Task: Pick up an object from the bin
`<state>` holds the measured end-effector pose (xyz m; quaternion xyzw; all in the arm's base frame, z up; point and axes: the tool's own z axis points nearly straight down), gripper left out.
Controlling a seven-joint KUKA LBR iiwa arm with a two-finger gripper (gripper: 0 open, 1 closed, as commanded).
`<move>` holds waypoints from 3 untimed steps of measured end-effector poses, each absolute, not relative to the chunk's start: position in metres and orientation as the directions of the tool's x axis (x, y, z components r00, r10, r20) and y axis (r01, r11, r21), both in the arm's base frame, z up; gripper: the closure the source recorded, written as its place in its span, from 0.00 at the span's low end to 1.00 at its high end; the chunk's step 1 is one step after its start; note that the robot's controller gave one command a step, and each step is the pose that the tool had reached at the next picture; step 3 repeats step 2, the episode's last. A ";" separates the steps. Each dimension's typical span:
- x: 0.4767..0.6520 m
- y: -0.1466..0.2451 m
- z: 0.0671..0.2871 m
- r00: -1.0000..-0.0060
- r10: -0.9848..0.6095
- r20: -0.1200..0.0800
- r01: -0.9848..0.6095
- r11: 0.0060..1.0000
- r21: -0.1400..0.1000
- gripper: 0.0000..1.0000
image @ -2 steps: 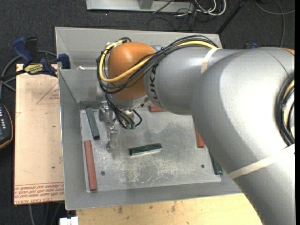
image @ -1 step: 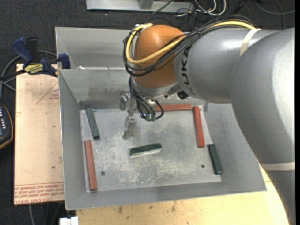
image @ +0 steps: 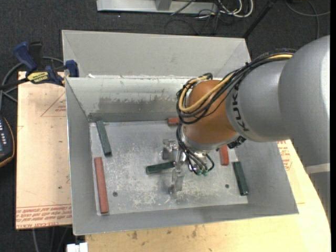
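Down near the middle of the bin (image: 79, 156) hangs my claw (image: 175, 182), its tip close to the scratched grey floor and a little toward the near wall. Whether it stands wide or narrow I cannot tell — the orange cover (image: 207, 114) on my wrist and the loop of cables (image: 189, 96) crowd in from above, and the metal parts below them run together.

Closest to me is a short dark green bar (image: 159, 168), lying flat and nearly crosswise on the floor, slightly tilted. Its right-hand end reaches the side of my claw and looks to touch it or pass just under it; the other end points out over bare floor. I cannot say that I hold it.

The others lie well apart from that one. A small red bar (image: 224, 155) lies on the far side of my wrist, toward the view's right, and just beyond it a longer dark green bar (image: 240, 178) runs along that wall. At the foot of the back wall, beside the orange cover, sits a small orange-red piece (image: 172, 122). Over on the view's left a dark green stick (image: 104, 139) lies slanted near the back corner — and below it a long reddish-brown stick (image: 101, 186) lies along the left wall, toward the near corner.
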<state>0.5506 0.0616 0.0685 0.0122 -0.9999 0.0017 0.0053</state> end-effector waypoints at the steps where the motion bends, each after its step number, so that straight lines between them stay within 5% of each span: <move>1: 0.555 0.068 0.073 -1.000 -0.031 0.000 -0.031 1.000 0.002 1.00; 2: 0.584 0.052 0.212 -0.996 -0.088 -0.012 -0.088 0.996 0.000 1.00; 3: 0.584 0.052 0.212 -0.996 -0.088 -0.012 -0.088 0.996 0.000 1.00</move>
